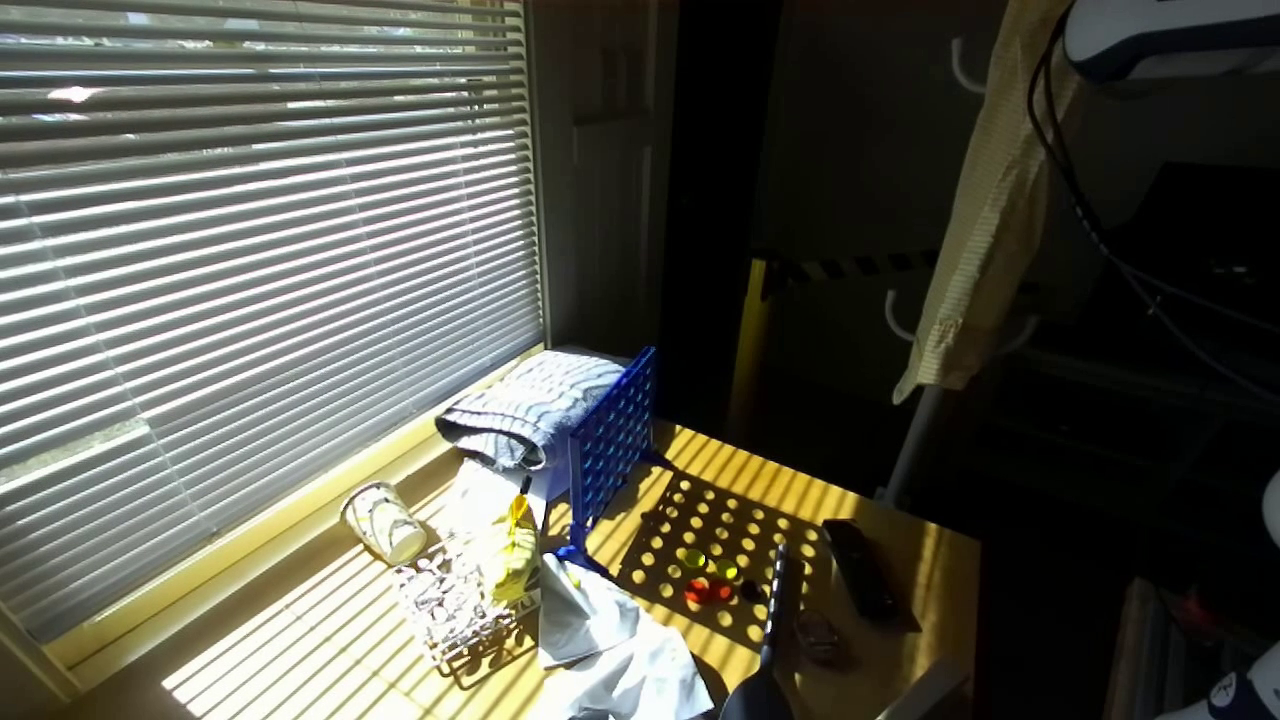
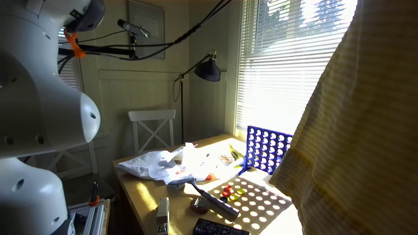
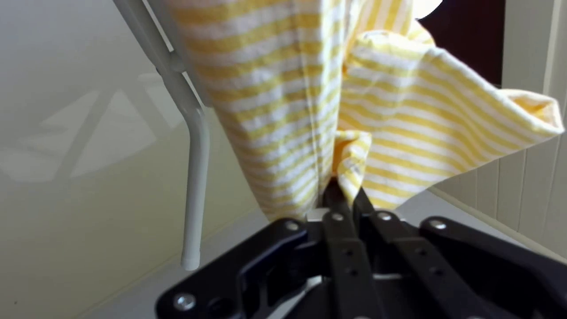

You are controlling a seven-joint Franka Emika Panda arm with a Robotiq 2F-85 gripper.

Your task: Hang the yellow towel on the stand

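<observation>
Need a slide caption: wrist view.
Black gripper pinching a yellow-and-white striped cloth towel, pale tubular stand partly behind.

I count one yellow-striped towel (image 3: 270,110) and one stand (image 1: 914,448). On the counter (image 1: 255,670) I count one blue game grid (image 1: 613,438), two yellow discs (image 2: 240,191), at least three red discs (image 2: 226,193), one cup (image 1: 380,522), one wire basket (image 1: 450,605), one stapler (image 2: 162,213), one remote (image 2: 218,227) and one long-handled utensil (image 2: 214,199). Elsewhere I make out two chairs (image 2: 152,115) and one lamp (image 2: 208,70).

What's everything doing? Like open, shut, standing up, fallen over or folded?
Yellow towel: pinched, hanging; hooked on the stand or not, can't tell
Gripper: shut on that towel
Blinds: lowered, slats letting sun through
Game board: standing upright
Paper cup: on its side
Grey towel: folded
White cloth: crumpled
Lamp: looks unlit
</observation>
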